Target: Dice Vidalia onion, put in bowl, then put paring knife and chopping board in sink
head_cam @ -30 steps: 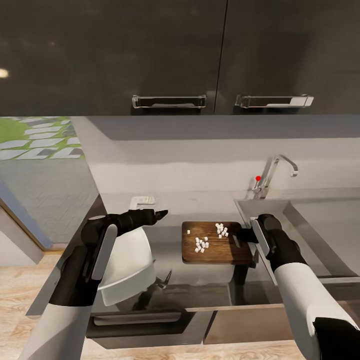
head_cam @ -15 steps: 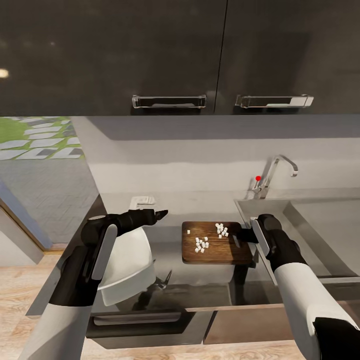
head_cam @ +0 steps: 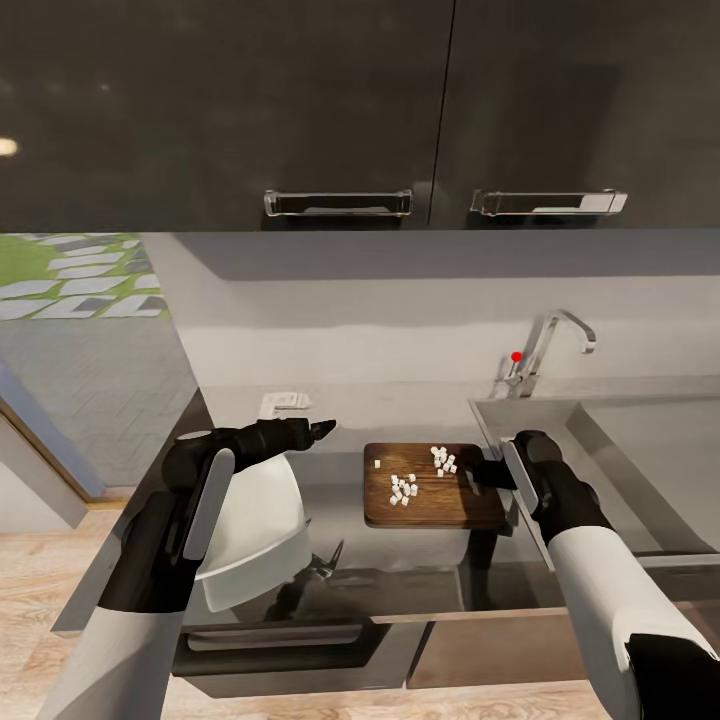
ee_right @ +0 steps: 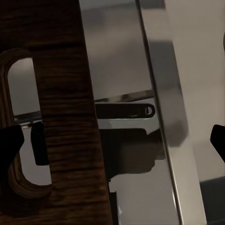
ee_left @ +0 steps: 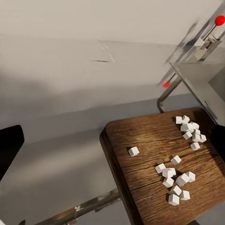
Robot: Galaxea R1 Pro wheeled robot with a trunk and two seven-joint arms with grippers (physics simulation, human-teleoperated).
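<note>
Your right hand is sitting at the right, handle-slot end of the dark brown wood-grain chopping board, fingers spread w/ one tip in the slot. Small white onion cubes are lying on the board on the grey tabletop; the white square bowl is waiting to its left, under your left hand, whose closure I can't tell. Board's long axis is running left-right, so the right arm is nearer.

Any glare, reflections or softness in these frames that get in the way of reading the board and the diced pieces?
Head view: glossy countertop mirrors the arms; chopping board stays readable, dice tiny. Left wrist view: diced onion crisp, soft shadows. Right wrist view: the board's slot sharp against dim, reflective steel.
</note>
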